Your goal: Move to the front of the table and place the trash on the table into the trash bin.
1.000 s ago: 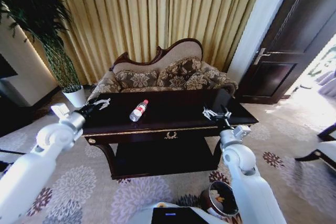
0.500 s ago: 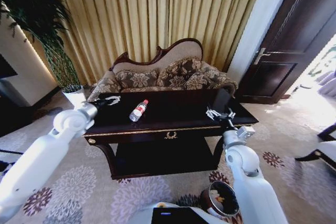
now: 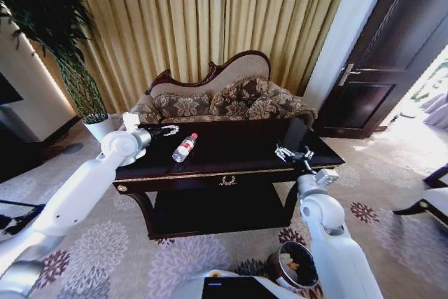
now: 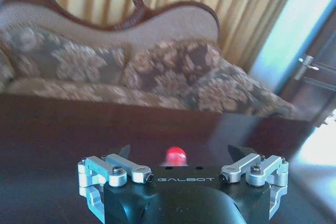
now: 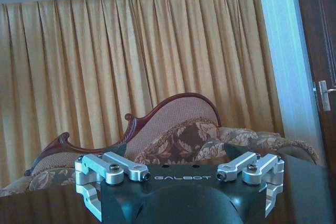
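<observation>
The dark glossy table [image 3: 238, 162] with gold trim stands in front of me. On its left half lies a clear plastic bottle [image 3: 185, 147] with a red cap and red-white label. My left gripper [image 3: 170, 130] hovers open just left of the cap end. In the left wrist view the red cap [image 4: 175, 156] sits beyond the gap of the left gripper [image 4: 181, 151], apart from its fingers. My right gripper [image 3: 292, 152] stays open and holds nothing over the table's right front part; the right wrist view shows the right gripper [image 5: 177, 149] facing the sofa. The trash bin [image 3: 294, 264] stands on the carpet by my right side.
A patterned sofa [image 3: 217, 103] sits right behind the table, in front of gold curtains. A potted plant [image 3: 98, 120] stands at the back left and a dark door [image 3: 381, 68] at the right. The table has a lower shelf [image 3: 210, 211]. A chair edge [image 3: 430, 204] shows far right.
My left arm has swung to the right over the table, bringing its gripper from the left edge to just beside the bottle's cap. The right arm has barely moved.
</observation>
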